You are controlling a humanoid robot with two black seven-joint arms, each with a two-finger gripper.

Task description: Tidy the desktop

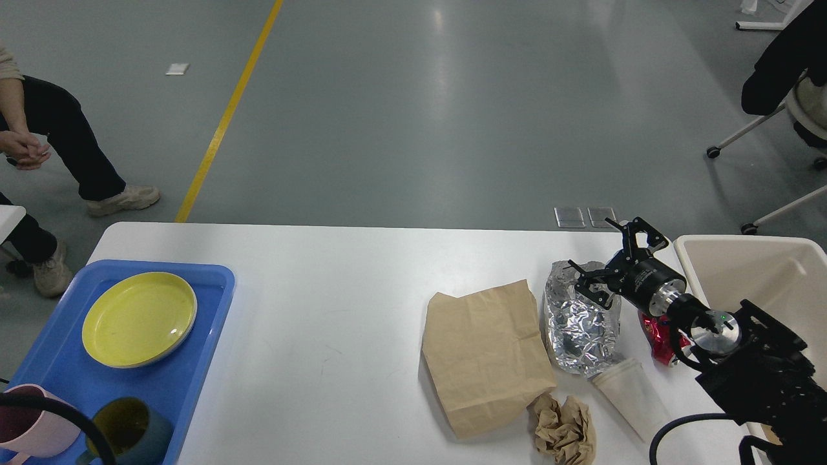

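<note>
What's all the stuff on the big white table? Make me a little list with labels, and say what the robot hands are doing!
table: white desktop
left side: blue tray holding yellow plate, pink mug, dark mug
right side: brown paper bag, crumpled foil, white paper cup lying down, crumpled brown paper, red wrapper
far right: beige bin
right gripper: open, above the foil's far end
left gripper: not in view
</note>
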